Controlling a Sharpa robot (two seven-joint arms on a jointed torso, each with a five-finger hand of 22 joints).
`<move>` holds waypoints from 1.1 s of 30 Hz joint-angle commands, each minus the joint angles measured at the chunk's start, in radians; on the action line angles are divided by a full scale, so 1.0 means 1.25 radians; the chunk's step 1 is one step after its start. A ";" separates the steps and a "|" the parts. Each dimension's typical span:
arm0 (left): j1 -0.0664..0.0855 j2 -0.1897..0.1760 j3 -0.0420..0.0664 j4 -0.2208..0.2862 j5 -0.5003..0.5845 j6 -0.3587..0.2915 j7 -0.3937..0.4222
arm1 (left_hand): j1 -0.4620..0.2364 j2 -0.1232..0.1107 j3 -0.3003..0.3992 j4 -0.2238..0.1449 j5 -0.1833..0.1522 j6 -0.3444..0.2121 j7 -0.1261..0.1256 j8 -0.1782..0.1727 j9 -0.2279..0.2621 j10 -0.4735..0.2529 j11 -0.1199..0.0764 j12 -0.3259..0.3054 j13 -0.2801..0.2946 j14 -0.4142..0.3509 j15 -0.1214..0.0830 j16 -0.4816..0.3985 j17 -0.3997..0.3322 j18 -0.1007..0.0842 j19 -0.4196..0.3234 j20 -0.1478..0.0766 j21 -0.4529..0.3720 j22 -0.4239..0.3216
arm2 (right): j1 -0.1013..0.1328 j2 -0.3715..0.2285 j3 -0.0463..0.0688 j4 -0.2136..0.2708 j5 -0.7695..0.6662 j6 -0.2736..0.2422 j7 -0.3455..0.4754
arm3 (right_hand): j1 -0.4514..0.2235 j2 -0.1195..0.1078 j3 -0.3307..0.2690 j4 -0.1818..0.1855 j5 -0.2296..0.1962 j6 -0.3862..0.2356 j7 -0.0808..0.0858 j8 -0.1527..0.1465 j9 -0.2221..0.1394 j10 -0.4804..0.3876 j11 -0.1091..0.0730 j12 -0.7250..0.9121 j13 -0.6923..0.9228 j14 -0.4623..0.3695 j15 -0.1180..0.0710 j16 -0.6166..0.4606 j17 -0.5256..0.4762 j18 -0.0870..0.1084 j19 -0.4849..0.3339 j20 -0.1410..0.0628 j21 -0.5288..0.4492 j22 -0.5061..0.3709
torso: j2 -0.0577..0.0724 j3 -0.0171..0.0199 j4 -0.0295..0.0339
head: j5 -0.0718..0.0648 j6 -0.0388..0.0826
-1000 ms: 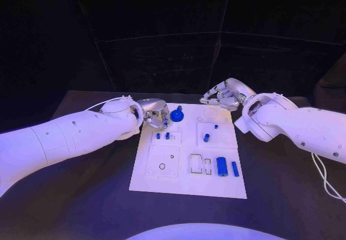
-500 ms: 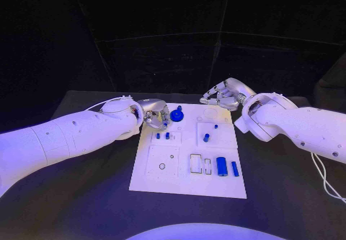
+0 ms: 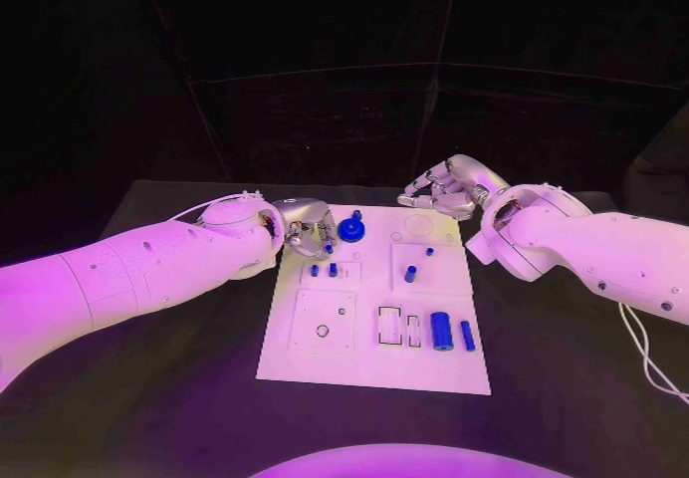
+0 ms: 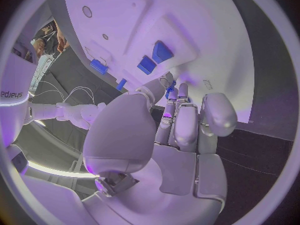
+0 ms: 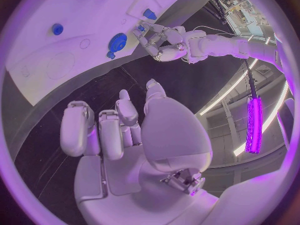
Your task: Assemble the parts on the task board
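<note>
The left hand [image 3: 306, 231] pinches a small blue part just beside the blue knobbed part [image 3: 353, 232] on the task board [image 3: 376, 368]. The right hand [image 3: 448, 189] hangs open beyond it. The part looks light, rigid, slippery; pinch its knob.

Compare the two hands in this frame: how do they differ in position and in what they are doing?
The left hand sits at the task board's far left corner, fingers pinching a small blue part; the right hand hovers beyond the board's far right edge, holding nothing. The left hand's fingers close together; the right hand's are loosely curled and apart. Both are silver, on white arms.
</note>
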 commanded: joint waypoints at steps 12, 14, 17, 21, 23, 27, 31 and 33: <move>0.001 -0.039 0.003 0.019 0.020 -0.026 -0.007 | 0.002 -0.012 -0.022 -0.004 0.001 -0.047 0.008 -0.039 -0.002 -0.074 0.013 -0.052 -0.002 0.006 0.016 -0.010 -0.025 0.001 -0.022 0.016 -0.065 -0.064 | 0.001 -0.007 0.000 -0.021 -0.095 0.086 -0.032 | 0.126 0.016 0.005 -0.043 -0.027 0.011 -0.001 0.015 0.001 -0.248 -0.002 -0.418 -0.355 0.018 -0.002 -0.100 -0.057 0.019 -0.029 -0.004 -0.036 -0.053 | -0.001 -0.0014 0.0007 | -0.001 0.002; 0.001 -0.049 0.009 0.024 0.044 -0.037 -0.003 | 0.005 -0.010 -0.027 -0.005 0.001 -0.051 0.010 -0.043 -0.001 -0.085 0.014 -0.058 -0.002 0.006 0.017 -0.009 -0.026 0.003 -0.024 0.017 -0.072 -0.071 | 0.001 -0.009 0.000 -0.027 -0.135 0.105 -0.034 | 0.149 0.015 0.007 -0.050 -0.038 0.018 -0.001 0.016 0.001 -0.243 -0.001 -0.477 -0.413 0.018 -0.002 -0.112 -0.071 0.020 -0.030 -0.004 -0.039 -0.058 | -0.002 -0.0015 0.0004 | -0.001 0.003; 0.002 -0.072 0.018 0.033 0.126 -0.068 0.018 | 0.009 -0.004 -0.027 -0.004 0.002 -0.049 0.012 -0.043 0.000 -0.088 0.016 -0.059 -0.001 0.004 0.018 -0.012 -0.033 0.007 -0.029 0.019 -0.091 -0.091 | 0.001 -0.015 0.000 -0.036 -0.221 0.133 -0.033 | 0.202 0.013 0.020 -0.064 -0.061 0.044 -0.007 0.015 0.000 -0.241 0.005 -0.596 -0.533 0.019 -0.001 -0.129 -0.088 0.021 -0.031 -0.003 -0.044 -0.064 | -0.001 -0.0005 0.0007 | -0.001 0.005; 0.004 -0.104 0.023 0.047 0.345 -0.117 0.092 | 0.008 0.018 -0.017 0.004 0.003 -0.020 0.020 -0.030 0.004 -0.048 0.018 -0.037 0.005 -0.006 0.021 -0.027 -0.063 0.015 -0.045 0.022 -0.131 -0.130 | -0.005 -0.022 0.000 -0.037 -0.341 0.154 -0.030 | 0.239 0.010 0.031 -0.071 -0.089 0.061 -0.013 0.005 -0.002 -0.213 0.003 -0.674 -0.635 0.021 -0.002 -0.138 -0.097 0.020 -0.029 -0.001 -0.047 -0.065 | -0.001 0.0007 -0.0013 | -0.007 0.008; 0.004 -0.118 0.024 0.056 0.474 -0.130 0.142 | 0.006 0.027 -0.009 0.009 0.004 -0.005 0.024 -0.023 0.005 -0.040 0.020 -0.031 0.004 -0.025 0.023 -0.054 -0.110 0.024 -0.067 0.024 -0.176 -0.175 | -0.011 -0.024 0.000 -0.034 -0.390 0.158 -0.029 | 0.249 0.009 0.034 -0.074 -0.095 0.067 -0.015 0.001 -0.002 -0.206 0.001 -0.693 -0.663 0.022 0.000 -0.140 -0.099 0.020 -0.029 0.000 -0.048 -0.066 | -0.001 0.0011 -0.0018 | -0.013 0.010; 0.005 -0.140 0.023 0.083 0.733 -0.124 0.246 | 0.000 0.038 0.000 0.018 0.004 0.001 0.022 -0.021 0.003 -0.025 0.018 -0.016 0.005 -0.072 0.023 -0.106 -0.197 0.042 -0.122 0.026 -0.277 -0.269 | -0.024 -0.028 0.000 -0.025 -0.473 0.163 -0.034 | 0.261 0.005 0.040 -0.075 -0.104 0.072 -0.012 -0.010 -0.002 -0.194 0.004 -0.722 -0.710 0.023 0.003 -0.145 -0.104 0.020 -0.028 0.002 -0.049 -0.067 | -0.001 0.0002 -0.0003 | -0.032 0.014; 0.004 -0.162 0.022 0.120 0.947 -0.104 0.313 | -0.005 0.040 -0.002 0.024 0.003 0.004 0.021 -0.017 0.002 -0.024 0.017 -0.004 0.004 -0.135 0.024 -0.171 -0.304 0.053 -0.172 0.028 -0.352 -0.333 | -0.043 -0.029 0.000 -0.016 -0.541 0.172 -0.043 | 0.266 0.004 0.046 -0.073 -0.114 0.081 -0.007 -0.015 -0.002 -0.187 0.008 -0.741 -0.743 0.024 0.007 -0.145 -0.104 0.020 -0.027 0.005 -0.049 -0.066 | -0.001 -0.0007 0.0001 | -0.044 0.016; 0.003 -0.169 0.021 0.132 1.003 -0.100 0.322 | -0.002 0.047 0.001 0.024 0.004 0.003 0.021 -0.017 0.002 -0.023 0.017 0.001 0.005 -0.157 0.024 -0.196 -0.344 0.054 -0.181 0.028 -0.361 -0.337 | -0.049 -0.029 0.000 -0.015 -0.556 0.177 -0.047 | 0.268 0.003 0.050 -0.071 -0.117 0.083 -0.004 -0.018 -0.002 -0.184 0.011 -0.752 -0.760 0.022 0.009 -0.161 -0.128 0.019 -0.024 0.007 -0.046 -0.062 | 0.000 -0.0004 -0.0004 | -0.045 0.018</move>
